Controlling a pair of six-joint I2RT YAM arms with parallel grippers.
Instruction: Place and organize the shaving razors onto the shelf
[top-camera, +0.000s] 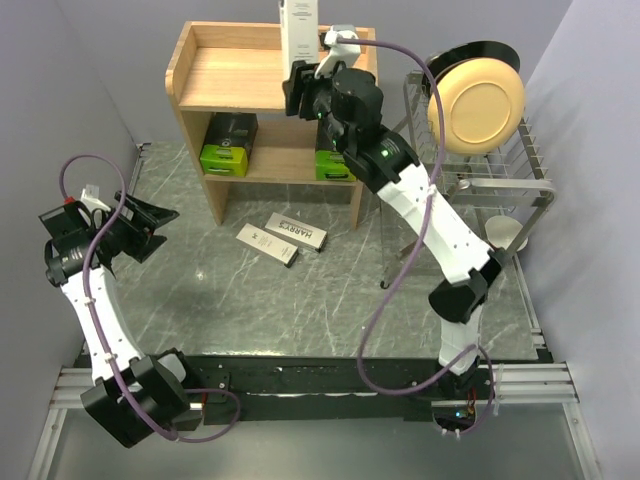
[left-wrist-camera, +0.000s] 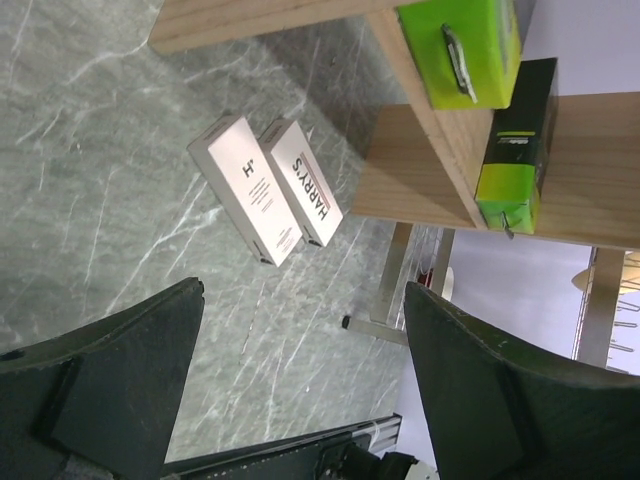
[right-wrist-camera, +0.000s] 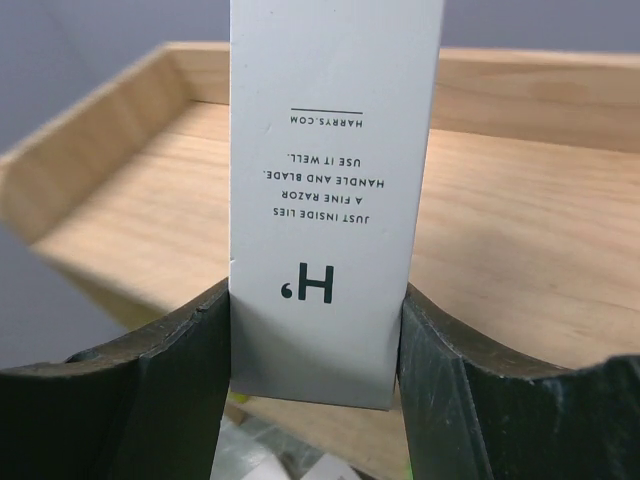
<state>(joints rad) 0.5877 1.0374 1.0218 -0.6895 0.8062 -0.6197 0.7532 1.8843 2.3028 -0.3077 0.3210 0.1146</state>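
Pinching a slim white razor box (top-camera: 299, 30) upright between the clenched right jaws, over the top tier of the wooden shelf (top-camera: 225, 80) at twelve o'clock. Holding the left jaws released and empty at nine o'clock. Showing one flat white box (top-camera: 268, 245) beside another flat box (top-camera: 297, 232) on the marble surface (top-camera: 250, 310) at the shelf's six o'clock, plus a left green pack (top-camera: 228, 143) and a right green pack (top-camera: 330, 165) on the lower tier.

- Box (right-wrist-camera: 335, 150) in the right pincer (right-wrist-camera: 318, 345) was matt white card.
- Shelf (right-wrist-camera: 520, 230) behind it was smooth, pale wood.
- Tabletop (top-camera: 200, 290) below was glossy veined stone.
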